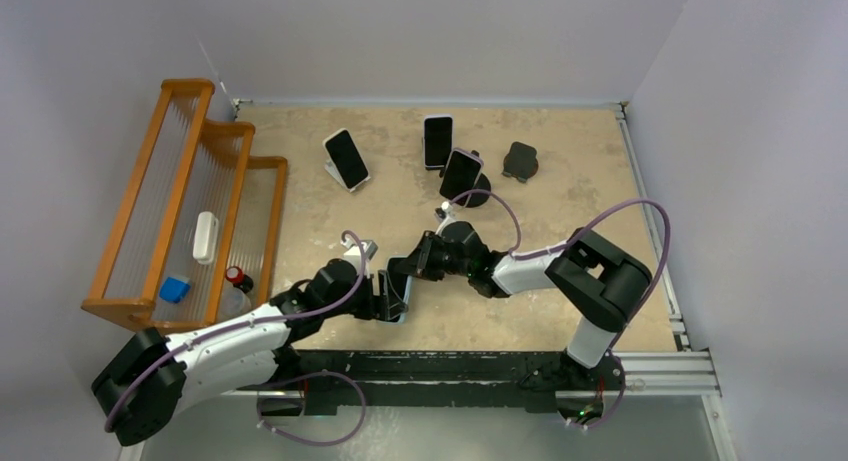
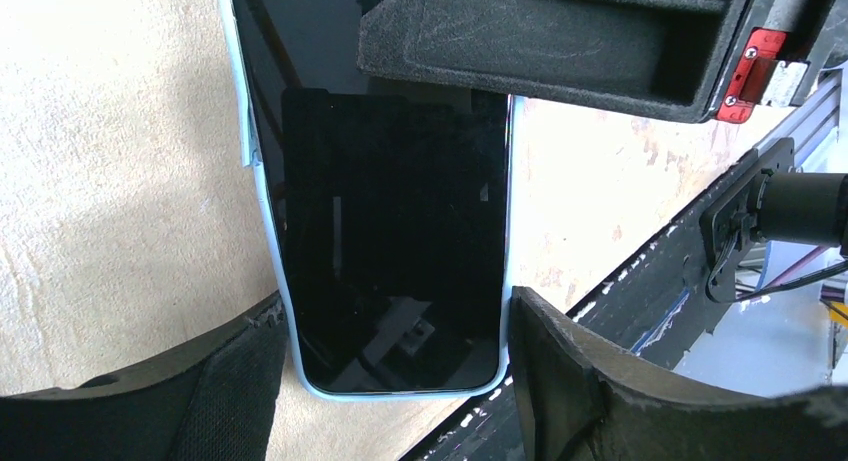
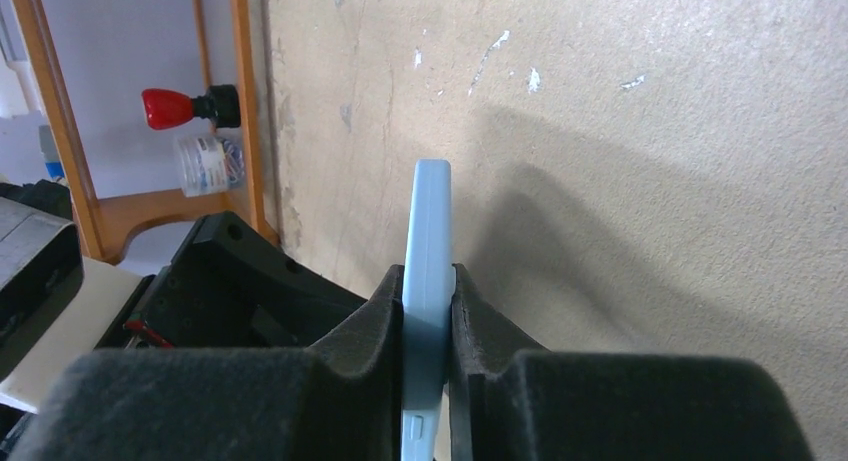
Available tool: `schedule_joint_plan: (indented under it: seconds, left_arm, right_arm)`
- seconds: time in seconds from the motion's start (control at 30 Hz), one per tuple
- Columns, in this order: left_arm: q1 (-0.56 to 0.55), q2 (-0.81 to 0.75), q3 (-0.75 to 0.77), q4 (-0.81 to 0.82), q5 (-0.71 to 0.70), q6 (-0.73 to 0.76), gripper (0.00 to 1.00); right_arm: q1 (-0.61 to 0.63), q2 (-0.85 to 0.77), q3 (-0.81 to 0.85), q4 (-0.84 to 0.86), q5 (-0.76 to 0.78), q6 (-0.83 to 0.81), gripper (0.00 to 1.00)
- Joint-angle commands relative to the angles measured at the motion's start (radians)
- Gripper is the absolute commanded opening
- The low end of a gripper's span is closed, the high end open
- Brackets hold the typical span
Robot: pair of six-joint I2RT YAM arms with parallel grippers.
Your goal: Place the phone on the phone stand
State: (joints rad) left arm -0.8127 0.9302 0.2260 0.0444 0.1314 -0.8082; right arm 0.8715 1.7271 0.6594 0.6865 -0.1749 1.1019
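top camera looks down from six o'clock, far; both wrist cameras sit close, sharing the phone [image 2: 390, 241]: left faces its screen, right edge-on.

**Legible text, labels and numbers: none in any view.**
The phone [image 2: 390, 241] presents a dark screen carrying reflections only, and its pale blue edge is plain in the right wrist view. The other phones [image 1: 346, 159] standing at the far side of the desk [image 1: 580, 181] and the red-capped bottle [image 3: 190, 108] at the wooden rack [image 1: 185, 85] are too small or blurred to yield print.
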Motion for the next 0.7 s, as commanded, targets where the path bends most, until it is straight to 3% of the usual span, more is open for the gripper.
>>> schedule_joint_plan:
  seconds: [0.0,0.23,0.67]
  left_arm:
    - [-0.014,-0.021,-0.014,-0.043,0.071,0.028,0.57]
    - [-0.014,-0.122,0.048,-0.155,-0.035,0.075,0.63]
    - [-0.013,-0.317,0.137,-0.177,-0.188,0.2,0.72]
  right_arm:
    - [0.007,-0.081,0.001,0.113,0.013,-0.138,0.0]
    - [0.014,-0.339,-0.083,0.146,0.15,-0.364,0.0]
    - [-0.017,-0.589,-0.032,0.166,0.14,-0.559,0.0]
